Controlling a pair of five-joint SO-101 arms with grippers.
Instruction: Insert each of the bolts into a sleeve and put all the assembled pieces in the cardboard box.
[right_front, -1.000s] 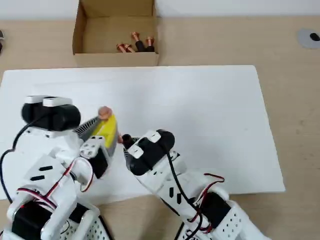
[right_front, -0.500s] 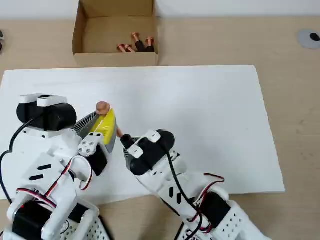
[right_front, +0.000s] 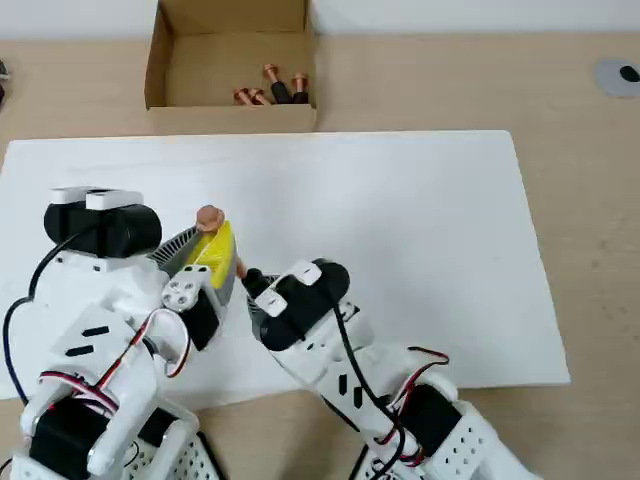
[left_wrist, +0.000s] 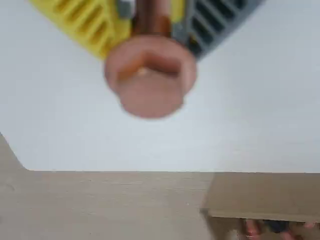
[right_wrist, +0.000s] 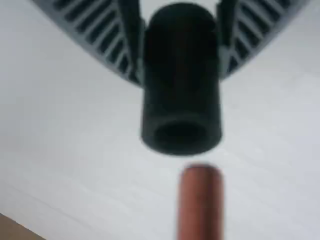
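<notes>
Left claw (left_wrist: 150, 27) grips a bolt (left_wrist: 150, 80), right claw (right_wrist: 180, 67) a sleeve (right_wrist: 181, 115).

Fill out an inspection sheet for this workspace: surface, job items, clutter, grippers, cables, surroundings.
Surface: white sheet laid on a wooden table.
Job's things: copper bolt and black sleeve are held end to end above the sheet, with the bolt's tip just short of the sleeve's opening. The cardboard box at the far edge holds assembled pieces.
Clutter: grey disc on the table's far right.
Grippers: left gripper is shut on the bolt. Right gripper is shut on the sleeve.
Cables: red, black and white wires run along both arms, none on the sheet's open part.
Surroundings: nothing seen.
</notes>
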